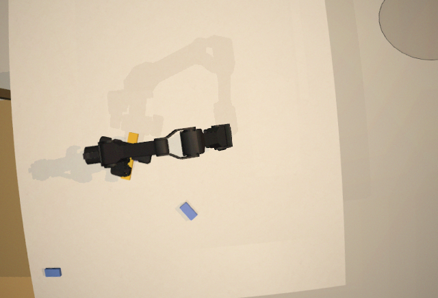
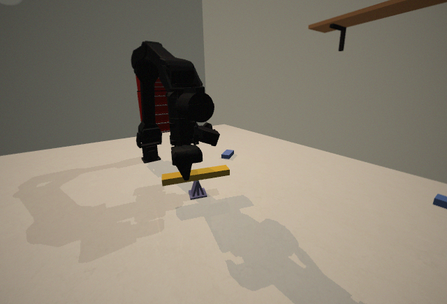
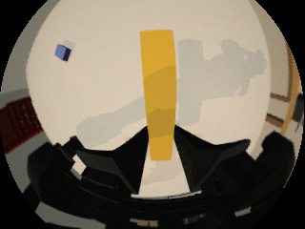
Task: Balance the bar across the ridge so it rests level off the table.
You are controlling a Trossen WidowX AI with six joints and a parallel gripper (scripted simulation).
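The yellow bar (image 1: 133, 137) (image 2: 214, 172) (image 3: 159, 72) lies over the small purple ridge (image 2: 197, 193) in the exterior view, with both ends off the table. The ridge's top meets or nearly meets the bar's underside near mid-length; contact cannot be told. The bar looks about level, its slope in that view close to that of the ridge's base. My gripper (image 2: 186, 177) (image 3: 160, 128) is shut on the bar, a little left of the ridge in the exterior view. The ridge is hidden in the top view and the wrist view; the arm covers the bar's middle in the top view.
One blue block (image 1: 188, 211) (image 2: 227, 154) (image 3: 62, 52) lies on the table away from the bar. Another blue block (image 1: 53, 272) (image 2: 441, 201) lies farther off, near a table edge. A brown shelf (image 2: 382, 8) is on the wall.
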